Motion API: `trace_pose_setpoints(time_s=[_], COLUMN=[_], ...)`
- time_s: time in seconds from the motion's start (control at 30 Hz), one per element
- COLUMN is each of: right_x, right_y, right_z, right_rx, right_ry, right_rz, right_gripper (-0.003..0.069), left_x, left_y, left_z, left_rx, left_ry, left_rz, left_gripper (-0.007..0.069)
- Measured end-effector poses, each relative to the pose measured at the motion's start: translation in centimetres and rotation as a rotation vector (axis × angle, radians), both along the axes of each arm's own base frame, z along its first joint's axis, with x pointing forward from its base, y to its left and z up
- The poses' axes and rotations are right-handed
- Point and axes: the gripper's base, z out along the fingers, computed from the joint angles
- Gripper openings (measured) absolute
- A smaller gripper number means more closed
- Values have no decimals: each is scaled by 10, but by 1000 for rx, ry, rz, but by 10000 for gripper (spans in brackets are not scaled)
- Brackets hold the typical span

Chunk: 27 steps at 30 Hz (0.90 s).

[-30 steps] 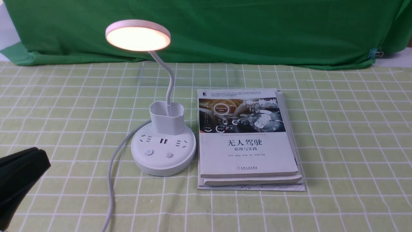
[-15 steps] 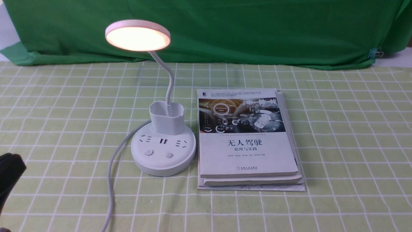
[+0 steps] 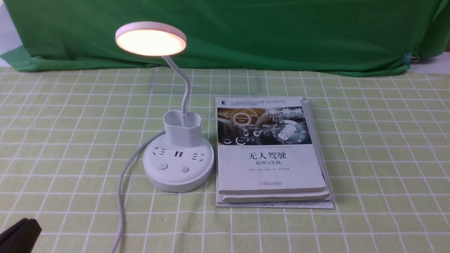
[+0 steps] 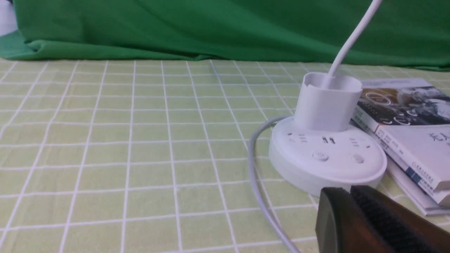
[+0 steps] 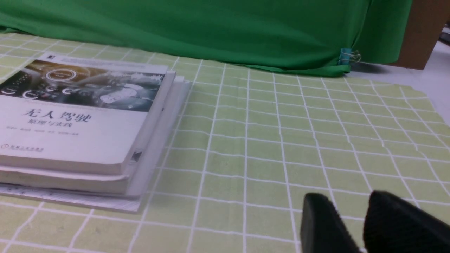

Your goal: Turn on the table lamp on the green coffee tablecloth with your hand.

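Note:
The white table lamp [image 3: 178, 165] stands on the pale green checked tablecloth [image 3: 369, 147], left of centre. Its round disc head [image 3: 150, 38] glows warm orange. Its base with two buttons also shows in the left wrist view [image 4: 327, 158]. My left gripper [image 3: 21, 228] is a black tip at the lower left corner, well clear of the lamp; in the left wrist view [image 4: 346, 191] its fingers are pressed together and empty, short of the base. My right gripper [image 5: 351, 203] shows only in the right wrist view, fingers a little apart and empty, well above bare cloth.
A stack of books [image 3: 270, 151] lies right beside the lamp base, also in the right wrist view [image 5: 81, 119]. The lamp's white cord [image 3: 121, 196] runs from the base to the near edge. A dark green backdrop [image 3: 281, 31] hangs at the back, with a clip [image 3: 409, 58].
My left gripper has drawn back down and to the left, toward the lower left corner. The lamp stays lit throughout. Nothing else moved.

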Motion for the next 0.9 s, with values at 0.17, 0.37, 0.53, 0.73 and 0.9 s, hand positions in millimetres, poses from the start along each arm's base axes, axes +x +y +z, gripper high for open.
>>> trace_pose_setpoints(time_s=[0.17, 0.37, 0.53, 0.73, 0.9], right_x=[0, 0, 0, 0, 0], right_y=[0, 0, 0, 0, 0], right_z=[0, 0, 0, 0, 0], right_rx=[0, 0, 0, 0, 0], right_ry=[0, 0, 0, 0, 0], right_rz=[0, 0, 0, 0, 0], right_gripper=[244, 244, 244, 244, 244], left_x=[0, 0, 0, 0, 0], left_y=[0, 0, 0, 0, 0], left_z=[1, 1, 1, 2, 2], left_rx=[2, 5, 5, 4, 4], left_ry=[-13, -15, -16, -20, -20], left_rz=[-1, -1, -1, -1, -1], left_gripper=[19, 19, 19, 19, 19])
